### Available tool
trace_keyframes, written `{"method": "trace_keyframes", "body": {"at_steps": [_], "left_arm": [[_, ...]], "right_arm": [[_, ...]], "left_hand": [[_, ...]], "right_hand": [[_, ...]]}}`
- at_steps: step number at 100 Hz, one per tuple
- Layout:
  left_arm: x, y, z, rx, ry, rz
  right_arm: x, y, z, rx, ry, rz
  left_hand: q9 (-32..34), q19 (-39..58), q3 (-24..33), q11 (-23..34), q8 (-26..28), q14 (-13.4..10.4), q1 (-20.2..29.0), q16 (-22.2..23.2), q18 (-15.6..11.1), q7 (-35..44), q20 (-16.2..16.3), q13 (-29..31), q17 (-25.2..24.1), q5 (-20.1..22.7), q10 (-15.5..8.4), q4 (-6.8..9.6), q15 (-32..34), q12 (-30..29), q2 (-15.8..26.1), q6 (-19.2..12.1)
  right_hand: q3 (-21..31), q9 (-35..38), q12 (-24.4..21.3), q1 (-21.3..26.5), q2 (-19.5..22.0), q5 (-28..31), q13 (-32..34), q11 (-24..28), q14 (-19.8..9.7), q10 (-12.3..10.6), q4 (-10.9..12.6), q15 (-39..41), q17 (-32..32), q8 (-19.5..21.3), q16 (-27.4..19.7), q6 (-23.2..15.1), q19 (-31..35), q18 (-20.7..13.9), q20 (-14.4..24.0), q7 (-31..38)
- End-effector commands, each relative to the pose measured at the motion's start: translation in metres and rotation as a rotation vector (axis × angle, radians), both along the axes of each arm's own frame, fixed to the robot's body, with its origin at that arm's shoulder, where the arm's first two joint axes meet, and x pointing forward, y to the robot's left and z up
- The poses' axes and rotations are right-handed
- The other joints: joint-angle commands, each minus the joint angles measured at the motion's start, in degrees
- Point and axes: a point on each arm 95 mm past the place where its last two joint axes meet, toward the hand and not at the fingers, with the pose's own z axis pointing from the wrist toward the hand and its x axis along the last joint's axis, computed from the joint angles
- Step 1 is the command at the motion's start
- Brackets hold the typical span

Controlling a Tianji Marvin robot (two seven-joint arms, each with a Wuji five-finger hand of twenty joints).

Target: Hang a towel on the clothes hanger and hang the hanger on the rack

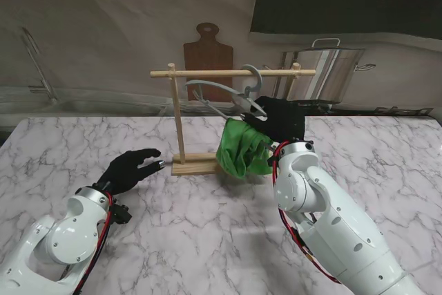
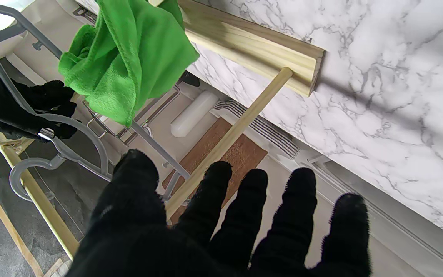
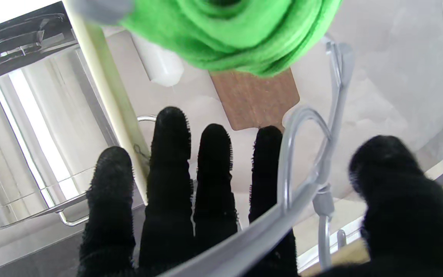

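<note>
Hanging the loaded hanger [image 1: 228, 96] on the rack [image 1: 181, 119] is the step in hand, as you can judge from the green towel [image 1: 243, 148] already draped over the hanger's lower bar. Your right hand [image 1: 282, 119] grasps the hanger near its neck; in the right wrist view the grey wire runs between the thumb and the fingers [image 3: 214, 181], and the towel bunches just beyond the fingertips. The hook [image 1: 253, 79] sits at the rack's top rail [image 1: 232, 72], above and slightly to the left of that hand; whether it bears fully on the rail cannot be told. Your left hand [image 1: 131, 170] is released, fingers spread, holding nothing, hovering over the tabletop [image 1: 83, 143] just left of the rack's base [image 1: 196, 167], well apart from the hanger. The next move likely calls for you to settle the hook squarely over the rail, then loosen the right hand without tugging the light rack sideways.
</note>
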Motion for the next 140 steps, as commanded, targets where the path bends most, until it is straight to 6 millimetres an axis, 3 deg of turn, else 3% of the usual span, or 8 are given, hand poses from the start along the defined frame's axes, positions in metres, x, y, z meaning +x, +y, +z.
{"method": "trace_keyframes", "body": {"at_steps": [1, 14, 27, 58, 79, 117, 140], "left_arm": [[0.000, -0.002, -0.003, 0.000, 0.018, -0.008], [0.000, -0.002, -0.003, 0.002, 0.018, -0.010], [0.000, -0.002, -0.004, 0.001, 0.017, -0.010], [0.000, -0.003, -0.004, 0.001, 0.019, -0.009], [0.000, -0.002, -0.004, 0.005, 0.017, -0.006], [0.002, -0.002, -0.004, -0.006, -0.014, 0.015], [0.002, -0.005, -0.002, -0.057, -0.088, 0.025]], "right_arm": [[-0.002, -0.002, -0.004, -0.004, -0.003, -0.005], [-0.003, -0.002, -0.001, -0.001, -0.027, 0.000], [-0.006, -0.004, 0.004, 0.008, -0.049, 0.004], [-0.019, -0.015, 0.017, 0.030, -0.091, -0.009], [-0.032, -0.034, 0.024, 0.024, -0.125, -0.041], [-0.083, -0.097, 0.035, 0.029, -0.286, -0.113], [-0.120, -0.107, 0.047, 0.073, -0.420, -0.005]], "left_hand": [[-1.2, 2.4, -0.8, -0.3, 0.8, 0.0, 1.3, 1.1, 0.8, 0.0, 0.1, -0.6, -0.8, 1.1, 0.2, -1.33, -0.4, 0.3, 2.2, -0.3], [-1.1, 2.1, -0.8, -0.3, 0.8, 0.0, 1.2, 1.1, 0.8, 0.0, -0.1, -0.5, -0.8, 1.1, 0.2, -1.33, -0.4, 0.3, 2.1, -0.4], [-1.1, 2.0, -0.8, -0.3, 0.8, -0.1, 1.3, 1.1, 0.8, 0.1, -0.1, -0.5, -0.7, 1.2, 0.2, -1.33, -0.4, 0.3, 2.1, -0.3], [-1.0, 1.9, -0.8, -0.3, 0.7, 0.0, 1.2, 1.1, 0.9, 0.0, -0.2, -0.4, -0.7, 1.1, 0.2, -1.32, -0.3, 0.3, 2.1, -0.3], [-1.0, 1.9, -0.7, -0.3, 0.8, 0.0, 1.3, 1.1, 0.6, 0.1, -0.2, -0.5, -0.6, 1.2, 0.1, -1.32, -0.3, 0.4, 2.1, -0.3], [-0.2, 3.9, -0.7, 0.0, 0.9, -0.2, 1.5, 1.5, 0.2, 0.4, 0.6, 0.2, 0.1, 1.7, 0.2, -1.37, 0.4, 0.6, 2.9, -0.2], [0.5, 6.3, -0.7, 0.4, 1.2, -0.5, 1.9, 2.1, 0.1, 0.7, 1.2, 0.6, 0.1, 2.0, 0.0, -1.46, 1.3, 1.3, 4.4, -0.3]], "right_hand": [[-2.6, -5.3, -3.0, -2.9, 2.0, -3.9, -5.1, -4.3, -1.2, -0.5, 1.5, -4.7, -3.1, -0.1, -2.4, 0.8, -2.1, -1.1, 1.1, -2.3], [-5.9, -11.1, -8.7, -3.3, 3.6, -8.1, -10.4, -8.5, -1.9, -1.1, 1.9, -10.3, -6.0, -2.0, -5.5, 1.2, -5.4, -1.6, 0.9, -4.6], [-7.4, -12.7, -11.1, -2.9, 4.4, -9.2, -11.6, -9.0, -2.1, -1.3, 2.2, -12.1, -6.8, -3.1, -6.8, 1.6, -6.6, -1.7, 0.7, -4.8], [-8.2, -12.8, -11.7, -2.2, 4.9, -8.8, -12.2, -8.3, -1.7, -0.9, 2.4, -12.8, -7.6, -3.8, -7.4, 2.0, -7.6, -1.1, 0.5, -4.4], [-8.7, -12.3, -11.7, -2.0, 5.3, -8.4, -12.1, -8.0, -1.6, -0.7, 2.5, -12.6, -7.7, -4.0, -7.3, 2.0, -7.5, -1.1, 0.7, -4.3], [-9.7, -12.0, -11.5, -0.8, 6.8, -7.6, -12.5, -8.2, -1.4, -0.3, 2.6, -13.1, -8.8, -4.2, -7.4, 2.3, -8.6, -0.8, 0.7, -4.5], [-12.3, -12.6, -12.9, 1.2, 8.7, -7.9, -14.2, -10.7, -2.4, -0.8, 3.1, -16.5, -10.8, -4.3, -9.1, 2.2, -13.4, -0.8, -1.1, -4.7]]}}
